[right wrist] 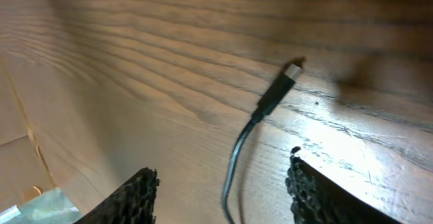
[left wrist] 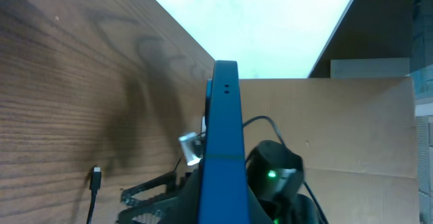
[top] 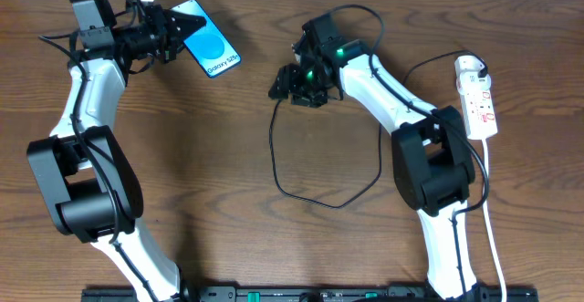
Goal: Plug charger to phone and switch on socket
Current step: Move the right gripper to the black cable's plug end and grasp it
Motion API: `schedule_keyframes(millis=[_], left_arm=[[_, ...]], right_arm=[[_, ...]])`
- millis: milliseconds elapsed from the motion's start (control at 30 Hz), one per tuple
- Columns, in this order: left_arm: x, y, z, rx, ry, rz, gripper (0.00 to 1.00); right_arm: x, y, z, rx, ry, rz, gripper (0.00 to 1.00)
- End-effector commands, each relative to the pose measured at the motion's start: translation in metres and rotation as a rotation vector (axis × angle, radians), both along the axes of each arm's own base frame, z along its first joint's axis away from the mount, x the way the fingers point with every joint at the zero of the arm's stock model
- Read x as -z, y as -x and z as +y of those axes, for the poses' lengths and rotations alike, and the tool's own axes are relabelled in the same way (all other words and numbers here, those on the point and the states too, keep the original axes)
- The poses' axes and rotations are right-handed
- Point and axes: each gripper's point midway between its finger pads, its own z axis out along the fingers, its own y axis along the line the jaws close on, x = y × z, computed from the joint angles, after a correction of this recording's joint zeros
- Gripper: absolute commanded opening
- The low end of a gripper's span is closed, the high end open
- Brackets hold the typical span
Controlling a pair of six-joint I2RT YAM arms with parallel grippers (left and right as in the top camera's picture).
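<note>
My left gripper point(top: 173, 30) is shut on the phone point(top: 212, 45) at its left end, at the back left of the table, blue screen up. In the left wrist view the phone point(left wrist: 223, 136) shows edge-on between the jaws point(left wrist: 223, 214). The charger is a thin black cable point(top: 315, 197) looping across the middle of the table. Its plug tip point(right wrist: 291, 72) lies flat on the wood and also shows in the left wrist view point(left wrist: 97, 178). My right gripper point(top: 281, 85) is open just above the cable's free end, and the cable point(right wrist: 233, 163) passes between its fingers point(right wrist: 222, 168) untouched. The white socket strip point(top: 479, 97) lies at the far right.
A white lead point(top: 493, 229) runs from the socket strip toward the front edge. The right arm point(top: 401, 110) stretches across the table's right half. A cardboard wall point(left wrist: 338, 116) stands beyond the table in the left wrist view.
</note>
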Motion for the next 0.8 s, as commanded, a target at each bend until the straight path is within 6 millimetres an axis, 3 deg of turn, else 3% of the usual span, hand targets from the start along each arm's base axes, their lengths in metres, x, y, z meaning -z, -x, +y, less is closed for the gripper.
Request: schedule_keyframes(millis=[0, 200, 400, 767], left_arm=[[-0.018, 0.004, 0.0, 0.028, 0.007, -0.053, 0.07], [-0.018, 0.004, 0.0, 0.028, 0.007, -0.053, 0.07], [-0.018, 0.004, 0.0, 0.028, 0.007, -0.053, 0.07], [-0.018, 0.004, 0.0, 0.029, 0.007, -0.053, 0.07]], right_arm=[[-0.004, 0.0, 0.01, -0.001, -0.014, 0.003, 0.54], [0.01, -0.001, 0.013, 0.049, 0.01, 0.031, 0.44], [0.021, 0.003, 0.024, 0.041, 0.019, 0.032, 0.43], [0.029, 0.001, 0.018, 0.096, 0.074, 0.033, 0.37]])
